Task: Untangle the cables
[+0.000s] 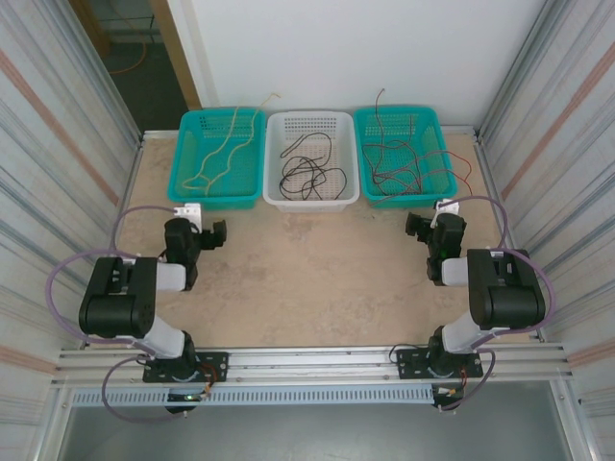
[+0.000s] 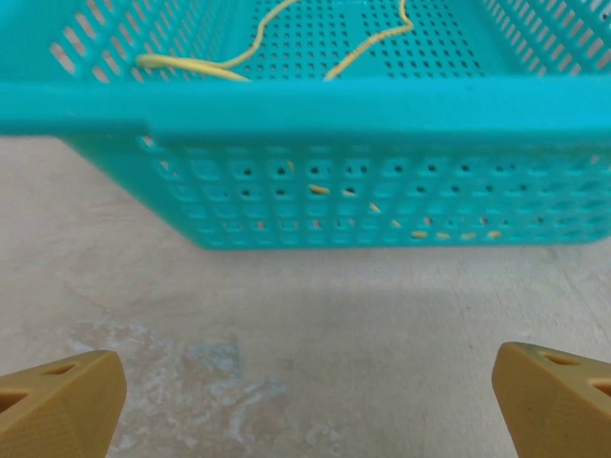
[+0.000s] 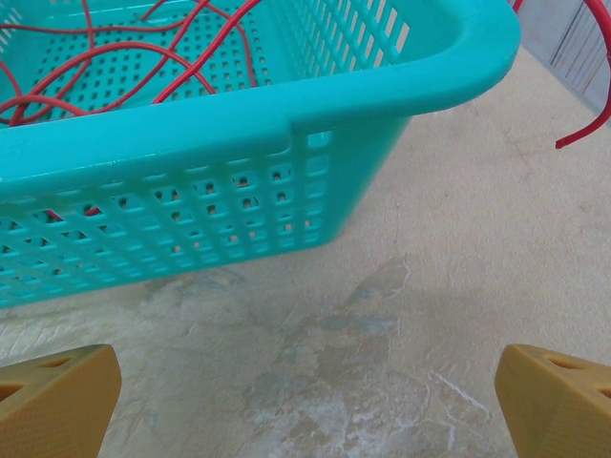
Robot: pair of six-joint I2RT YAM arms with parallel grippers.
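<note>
Beige tabletop (image 1: pixel 307 279) carries three baskets (image 1: pixel 310 202) along its far edge: yellow cable (image 2: pixel 181 65) left, black cables (image 1: pixel 306 176) middle, red cables (image 3: pixel 191 65) right. Left gripper (image 1: pixel 215 233) and right gripper (image 1: pixel 415 227) gape wide, empty, short of them. Tugging one red loop could tighten the tangle or drag its basket.

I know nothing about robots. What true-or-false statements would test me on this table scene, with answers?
1. The white basket stands between two teal ones. True.
2. The yellow cable lies in the white basket. False: it lies in the left teal basket.
3. The right gripper holds a red cable. False: it is open and empty; the red cables lie in the right teal basket.
4. The left gripper is open over bare table. True.
5. The black cables lie in the white basket. True.
</note>
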